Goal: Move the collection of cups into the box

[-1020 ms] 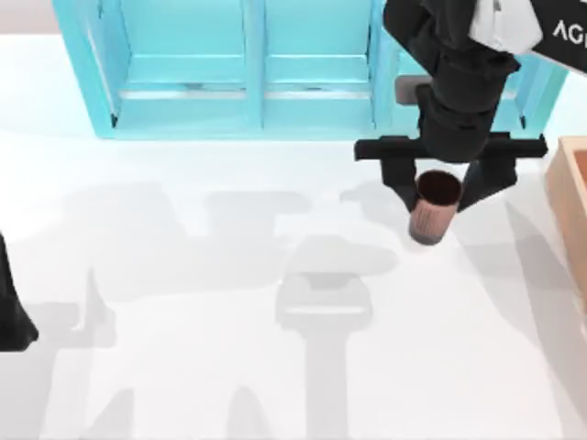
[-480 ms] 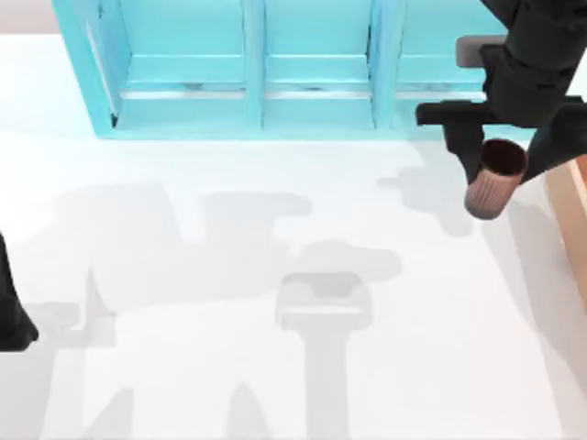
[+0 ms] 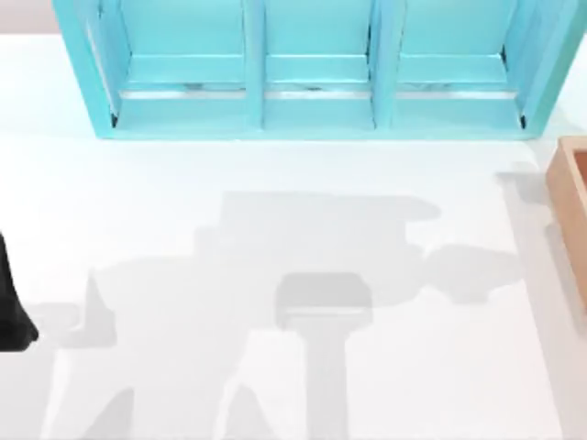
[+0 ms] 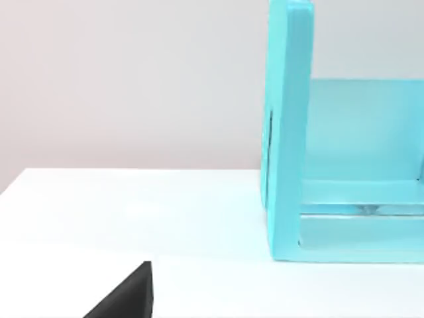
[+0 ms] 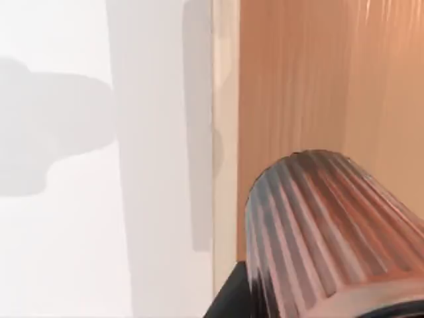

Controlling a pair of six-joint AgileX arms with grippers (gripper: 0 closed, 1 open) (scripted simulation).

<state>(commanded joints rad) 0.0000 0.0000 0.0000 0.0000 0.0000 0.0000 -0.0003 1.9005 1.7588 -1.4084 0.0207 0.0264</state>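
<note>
A ribbed reddish-brown cup (image 5: 318, 225) sits close up in the right wrist view, held in my right gripper, whose dark finger (image 5: 225, 301) shows against the cup's side. The cup hangs over the inside of the light tan wooden box (image 5: 225, 132), just past its near wall. In the top view the box (image 3: 570, 197) stands at the table's right edge, partly cut off. My left arm (image 3: 11, 316) is parked at the table's left edge, and a dark part of its gripper (image 4: 126, 295) shows in the left wrist view.
A big turquoise shelf unit (image 3: 312, 64) runs along the back of the white table, and its side panel (image 4: 288, 132) stands ahead of the left wrist. Arm shadows lie across the middle of the tabletop (image 3: 321, 275).
My right gripper has carried the cup to the right, from in front of the shelf unit out past the top view's right edge and over the box. The left arm has stayed still.
</note>
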